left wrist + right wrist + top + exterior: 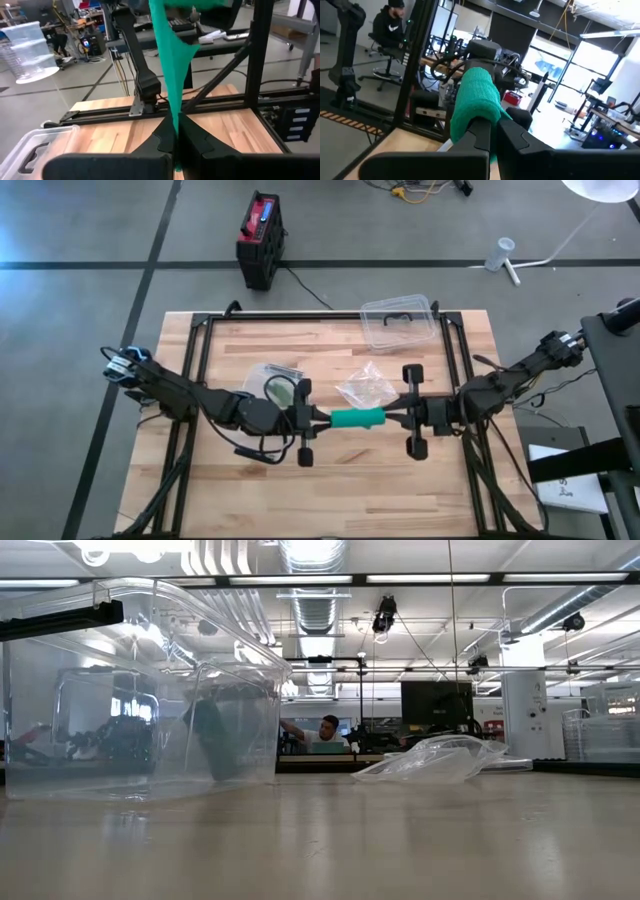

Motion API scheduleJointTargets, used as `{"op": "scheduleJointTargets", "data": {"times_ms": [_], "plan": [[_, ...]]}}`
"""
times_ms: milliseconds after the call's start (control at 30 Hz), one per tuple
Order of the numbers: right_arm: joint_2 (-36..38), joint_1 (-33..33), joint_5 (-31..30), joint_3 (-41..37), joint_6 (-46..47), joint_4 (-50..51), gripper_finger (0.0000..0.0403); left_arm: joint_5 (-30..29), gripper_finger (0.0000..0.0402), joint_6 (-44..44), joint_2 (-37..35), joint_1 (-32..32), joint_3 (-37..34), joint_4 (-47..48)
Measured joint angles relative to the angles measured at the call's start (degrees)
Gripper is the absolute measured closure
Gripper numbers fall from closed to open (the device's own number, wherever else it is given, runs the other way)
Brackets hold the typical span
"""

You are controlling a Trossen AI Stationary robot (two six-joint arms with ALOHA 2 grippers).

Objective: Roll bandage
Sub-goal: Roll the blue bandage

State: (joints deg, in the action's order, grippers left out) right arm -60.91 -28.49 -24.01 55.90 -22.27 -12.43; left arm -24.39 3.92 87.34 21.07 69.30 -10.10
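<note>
The green bandage [357, 419] is held in the air over the middle of the bench [450, 480], stretched between the two arms. The left gripper [312, 418] is pressed together on the loose flat tail, which is seen in the left wrist view running as a taut strip [172, 95] away from the pinched fingers [192, 145]. The right gripper [397, 418] is closed on the rolled end; in the right wrist view the thick green roll [475, 102] sits clamped between its fingers [520, 137]. The hold appears chosen so that the strip is kept under tension while the roll is turned, which is judged to give tight, even winding.

A crumpled clear plastic bag [366, 388] lies on the bench just behind the bandage, and a clear plastic container [398, 322] is placed farther back near the rear edge. A packet with green contents lies beside the left arm. None of these touches the bandage, though the bag is near enough to be brushed. Beyond the bench, a seated person [322, 733] is seen in the room, well apart from the work.
</note>
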Motion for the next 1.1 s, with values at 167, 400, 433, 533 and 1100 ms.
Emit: {"op": "scheduleJointTargets", "data": {"times_ms": [167,400,433,533,1100], "plan": [[0.18,0.00,-0.04,0.00,-2.31,0.15,0.0403,-0.10,0.0401,-0.42,-0.60,0.25,0.00,-0.23],[-0.82,0.01,-4.14,0.00,-12.08,0.12,0.0403,2.55,0.0401,-3.50,-0.47,0.49,-0.02,-0.54],[-1.08,0.02,-4.48,0.00,-13.49,0.07,0.0403,2.93,0.0401,-3.90,-0.47,0.49,-0.06,-1.18],[-1.13,0.02,-4.62,0.00,-17.80,-0.20,0.0403,2.93,0.0401,-5.40,-0.47,0.49,-0.07,-3.90],[-2.09,0.00,-5.11,-0.04,-31.82,-0.21,0.0403,13.38,0.0401,-17.01,-1.11,0.53,2.96,-11.00]]}}
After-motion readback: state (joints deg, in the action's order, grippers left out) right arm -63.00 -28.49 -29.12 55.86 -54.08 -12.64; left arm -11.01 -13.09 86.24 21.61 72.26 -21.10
